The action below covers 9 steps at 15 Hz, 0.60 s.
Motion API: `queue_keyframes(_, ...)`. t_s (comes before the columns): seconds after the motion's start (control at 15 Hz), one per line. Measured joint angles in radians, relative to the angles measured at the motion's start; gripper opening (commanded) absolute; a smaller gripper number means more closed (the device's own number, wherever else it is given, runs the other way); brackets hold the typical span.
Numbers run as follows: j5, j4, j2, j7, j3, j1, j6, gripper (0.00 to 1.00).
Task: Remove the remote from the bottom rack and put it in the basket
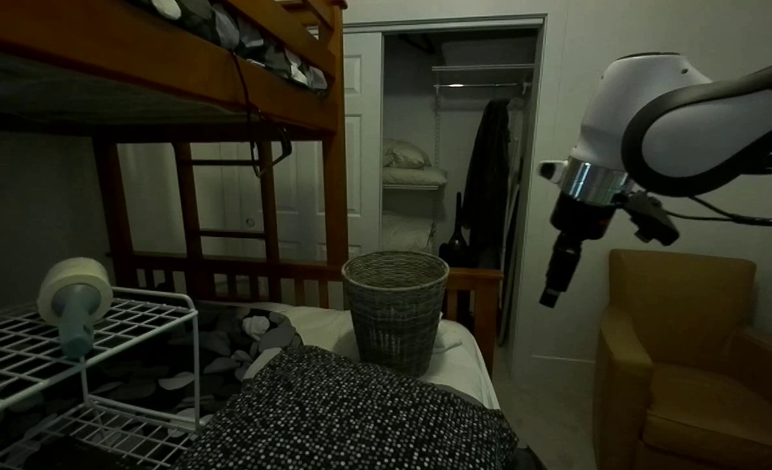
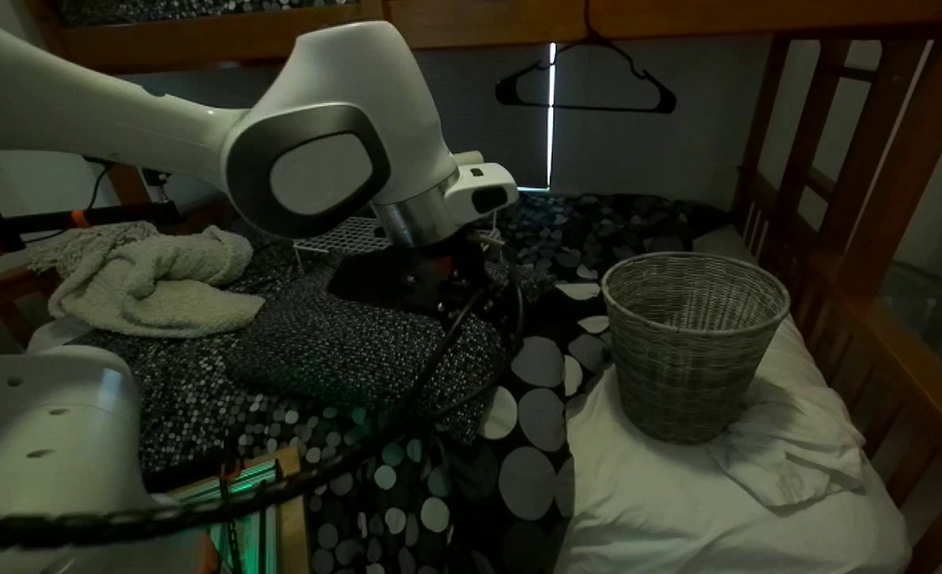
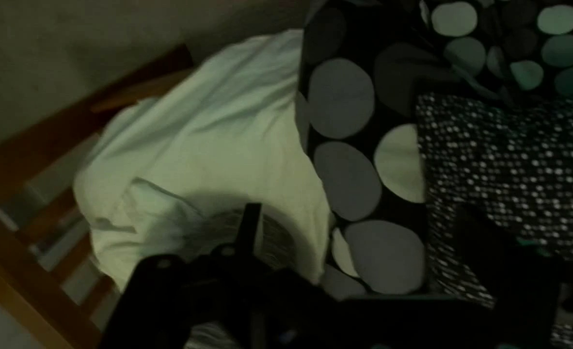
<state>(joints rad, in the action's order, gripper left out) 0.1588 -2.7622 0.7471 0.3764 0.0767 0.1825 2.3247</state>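
"Since it's this dim, quick status?"

"Remote: can't pick it out. Task says bottom rack [image 1: 134, 431]; a dark patch [image 1: 72, 454] down there might be the remote, too murky to call. My hand [image 1: 549, 299] hangs in the air, well apart from the rack; its fingers [image 3: 248, 228] look wide apart in the wrist view, nothing held that I can see."

"Risks?"

"Reach, mostly. If I go in too high, I could clip the top tier [image 1: 131, 343], jog the rack and roll off what looks like a lint roller [image 1: 74, 307]. Guess wrong in this gloom: off-centre pinch, remote slipping or snagging on wire. At drop-off, bumping the rim could tip the basket [image 2: 682, 383], since the white sheet [image 2: 662, 510] under it looks soft."

"Looks?"

"Remote: no call. Rack: white, thin bars, grid, two tiers. Basket: grey-beige weave, slight taper, thick rim, standing upright; its floor is hidden."
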Motion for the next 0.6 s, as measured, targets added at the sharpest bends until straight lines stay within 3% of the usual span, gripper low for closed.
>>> queue_keyframes(0.33, -0.15, 0.026, -0.191, 0.003, -0.122, 0.259, 0.224, 1.0)
queue_keyframes(0.6, -0.251, 0.119, -0.327, 0.051, -0.187, 0.439, 0.333, 1.0)
